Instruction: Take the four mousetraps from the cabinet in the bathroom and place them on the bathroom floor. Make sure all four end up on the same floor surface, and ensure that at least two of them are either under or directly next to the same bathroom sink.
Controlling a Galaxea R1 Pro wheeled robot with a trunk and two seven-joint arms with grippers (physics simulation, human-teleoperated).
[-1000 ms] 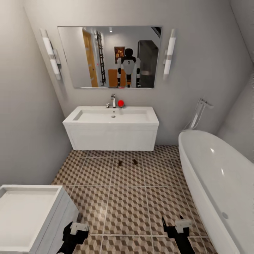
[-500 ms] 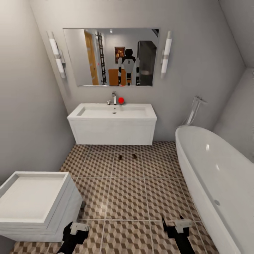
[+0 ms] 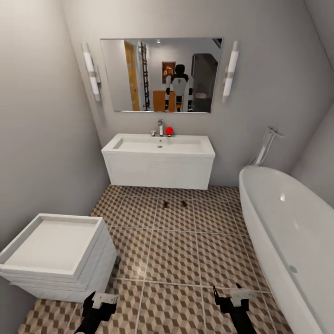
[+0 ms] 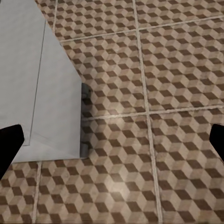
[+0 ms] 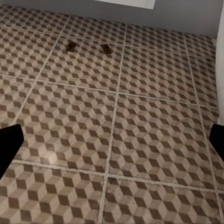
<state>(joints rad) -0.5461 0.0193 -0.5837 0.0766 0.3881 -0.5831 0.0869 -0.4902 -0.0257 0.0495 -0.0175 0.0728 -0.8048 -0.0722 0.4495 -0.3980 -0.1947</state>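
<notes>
Mousetraps, two of them (image 3: 166, 203) (image 3: 184, 203), sit side by side on the bathroom floor (image 3: 176, 255) by the sink (image 3: 158, 160), well ahead of both grippers, left (image 3: 98, 310) and right (image 3: 232, 304), each spread wide, holding nothing.

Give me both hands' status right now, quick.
Left hand: open, holding nothing.
Right hand: open, holding nothing.

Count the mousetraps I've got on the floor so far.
2: a left mousetrap and a right mousetrap lie apart on the bathroom floor just in front of the wall-hung sink. Others may be out of view.
</notes>
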